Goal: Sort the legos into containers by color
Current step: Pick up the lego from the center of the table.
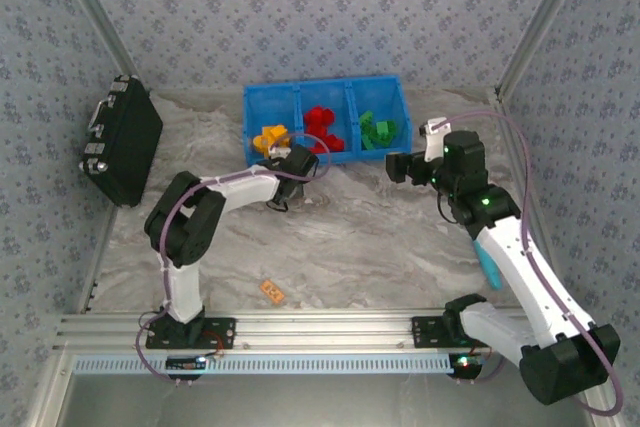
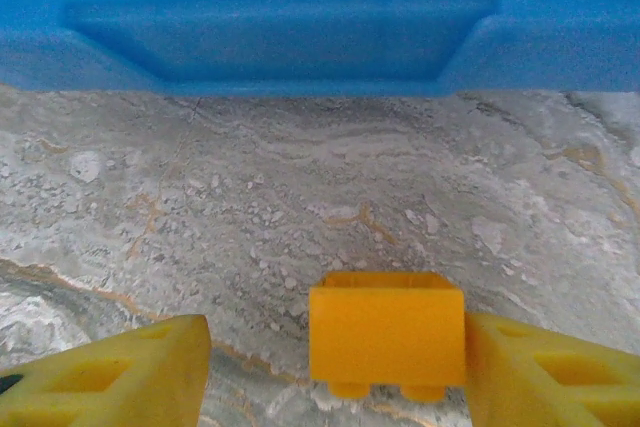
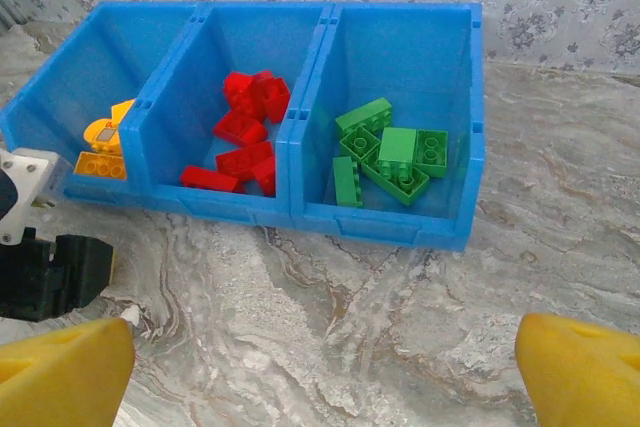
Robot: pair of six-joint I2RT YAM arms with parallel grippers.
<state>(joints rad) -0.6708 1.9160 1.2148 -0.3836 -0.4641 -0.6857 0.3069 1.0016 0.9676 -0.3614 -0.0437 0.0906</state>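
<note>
The left fingers stand open around an orange brick lying on the surface, with the bin at 12 o'clock. The brick seems to touch one pad and sits apart from the other, so closing may shove or twist it. Gripped loosely, it could clip the bin wall and drop outside. The right fingers hang wide open, empty.

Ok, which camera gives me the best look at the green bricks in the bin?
Right wrist. The green bricks lie close and unobstructed in the right-hand compartment of the blue bin, with separate pieces and studs distinguishable. Top external shows them as a small, distant green clump. Left wrist faces the bin's outer wall.
</note>
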